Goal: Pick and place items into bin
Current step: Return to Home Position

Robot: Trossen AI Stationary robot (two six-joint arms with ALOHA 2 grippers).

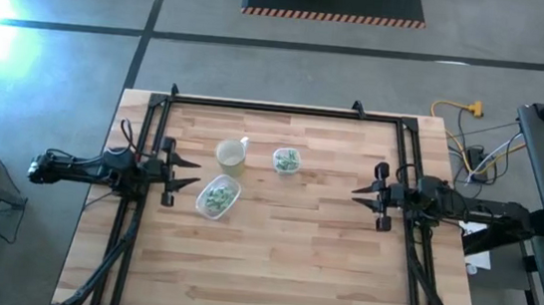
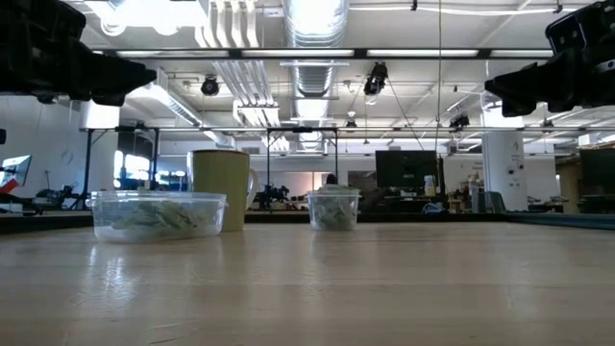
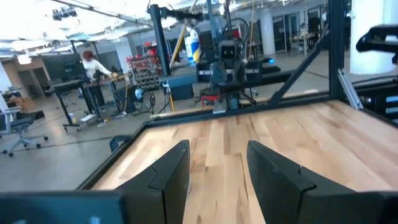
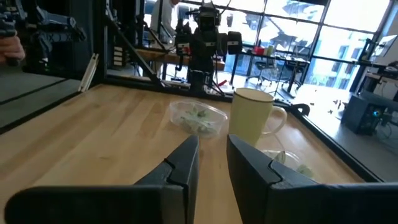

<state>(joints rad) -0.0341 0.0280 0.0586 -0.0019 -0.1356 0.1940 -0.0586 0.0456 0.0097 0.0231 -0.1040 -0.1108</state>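
Observation:
Small pale-green and white wrapped items lie in two clear plastic containers: a larger tub (image 1: 217, 197) (image 2: 159, 214) and a smaller tub (image 1: 286, 161) (image 2: 333, 209) (image 4: 198, 117). Both tubs stand on their bases on the wooden table, in its far-left part. My left gripper (image 1: 190, 175) (image 3: 217, 168) is open and hovers above the table just left of the larger tub. My right gripper (image 1: 356, 192) (image 4: 213, 155) is open with a narrower gap, and hovers at the right side, pointing toward the tubs. Neither gripper holds anything.
A pale yellowish cup (image 1: 231, 155) (image 2: 221, 188) (image 4: 252, 118) stands upright between the two tubs. A dark metal frame (image 1: 286, 111) runs along the table's far, left and right sides. A bare stretch of wood (image 1: 271, 263) spans the near half.

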